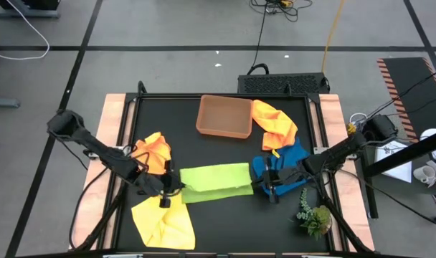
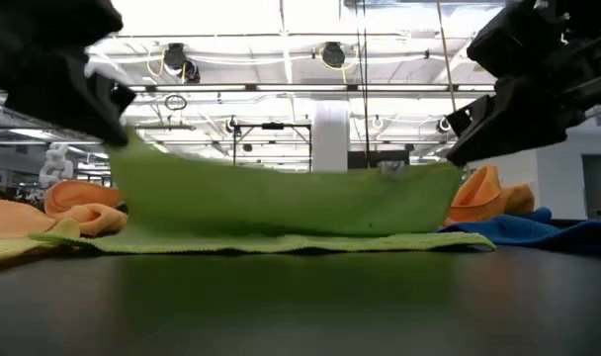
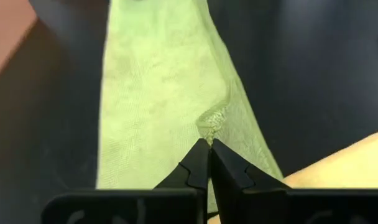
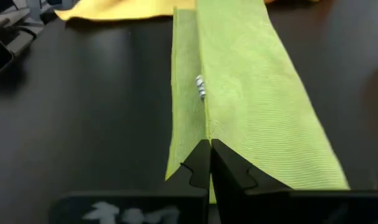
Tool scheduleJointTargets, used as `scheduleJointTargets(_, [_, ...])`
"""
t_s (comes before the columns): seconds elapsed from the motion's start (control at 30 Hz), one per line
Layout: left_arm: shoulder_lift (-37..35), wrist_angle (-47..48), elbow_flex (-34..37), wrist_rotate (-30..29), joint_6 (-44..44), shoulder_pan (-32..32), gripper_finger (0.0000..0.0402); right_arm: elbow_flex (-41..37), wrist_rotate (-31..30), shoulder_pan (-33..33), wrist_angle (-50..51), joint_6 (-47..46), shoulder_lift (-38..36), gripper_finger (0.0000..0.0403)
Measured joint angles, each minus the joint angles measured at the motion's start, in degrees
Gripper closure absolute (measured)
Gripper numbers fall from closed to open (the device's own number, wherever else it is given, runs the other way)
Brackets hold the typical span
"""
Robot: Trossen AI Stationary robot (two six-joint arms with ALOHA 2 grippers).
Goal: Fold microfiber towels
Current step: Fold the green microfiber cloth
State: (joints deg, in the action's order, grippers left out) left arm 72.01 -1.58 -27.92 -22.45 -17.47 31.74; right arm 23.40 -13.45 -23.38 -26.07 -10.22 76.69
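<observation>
no readable text, labels, numbers, signs

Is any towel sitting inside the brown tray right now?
No: in the high view the brown tray shows only its bare floor, and the nearest orange towel lies beside its right wall on the table.

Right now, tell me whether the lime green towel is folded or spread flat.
Mid-fold: the lime green towel has one edge lifted by both shut tools, left tool and right tool, while its other half lies on the table.
</observation>
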Motion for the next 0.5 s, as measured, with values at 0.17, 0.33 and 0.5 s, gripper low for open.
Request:
scheduleJointTargets(0.17, [5.3, -4.3, 0.0, 0.1, -0.9, 0.4, 0.0361, 0.0, 3.3, 0.0, -2.3, -0.3, 2.3, 0.0397])
scheduleJointTargets(0.33, [5.4, -6.3, 0.0, 0.2, -1.3, 0.3, 0.0314, 0.0, 4.7, 0.0, -3.6, -1.6, 2.3, 0.0362])
scheduleJointTargets(0.5, [3.4, -6.5, 0.0, 1.4, -2.9, 0.3, 0.0281, 0.0, 4.7, 0.1, -3.6, -2.6, 2.1, 0.0322])
